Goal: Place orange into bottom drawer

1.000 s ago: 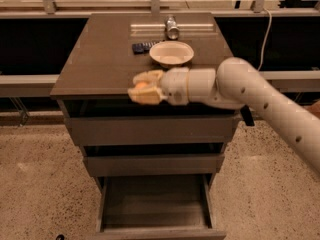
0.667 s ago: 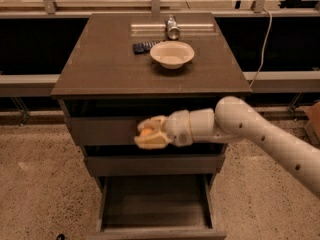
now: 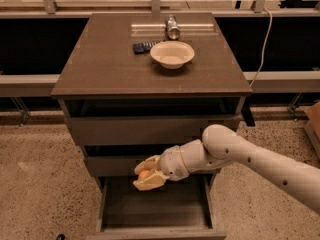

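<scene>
Gripping a bright-orange orange (image 3: 144, 174) in the pale cream gripper (image 3: 148, 177), hovering just above the dark grey-brown bottom drawer (image 3: 160, 206); showing a white arm (image 3: 260, 159) behind it, a cream-white bowl (image 3: 172, 54) well above, speckled beige floor (image 3: 30, 184) to either side.

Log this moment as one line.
phase: carry | hand: shut on orange, above open bottom drawer | orange: not yet released

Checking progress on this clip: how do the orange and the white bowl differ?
The orange is small and bright orange; the bowl is larger and white. The orange is held in the gripper over the open bottom drawer; the bowl rests on the cabinet top. Both are round.
</scene>
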Controlling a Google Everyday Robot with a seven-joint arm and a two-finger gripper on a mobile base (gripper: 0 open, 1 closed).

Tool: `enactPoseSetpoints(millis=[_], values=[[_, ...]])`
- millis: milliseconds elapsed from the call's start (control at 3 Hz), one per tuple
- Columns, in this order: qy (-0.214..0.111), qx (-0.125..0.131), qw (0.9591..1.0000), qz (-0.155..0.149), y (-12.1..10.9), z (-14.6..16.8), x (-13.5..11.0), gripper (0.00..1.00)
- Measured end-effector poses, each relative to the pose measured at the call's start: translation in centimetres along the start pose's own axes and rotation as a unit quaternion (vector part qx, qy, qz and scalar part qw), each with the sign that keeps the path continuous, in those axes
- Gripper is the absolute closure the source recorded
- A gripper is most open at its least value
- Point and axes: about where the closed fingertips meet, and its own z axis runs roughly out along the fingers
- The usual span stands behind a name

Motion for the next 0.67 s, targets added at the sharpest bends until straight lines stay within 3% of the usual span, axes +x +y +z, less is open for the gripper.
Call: enactPoseSetpoints(millis=[333,667], values=[[0.017,-0.002,0.9988,-0.046,-0.9,3.0,0.5,1.00],[0.015,0.033,0.9921,-0.120,-0.4,5.7,5.4,1.00]])
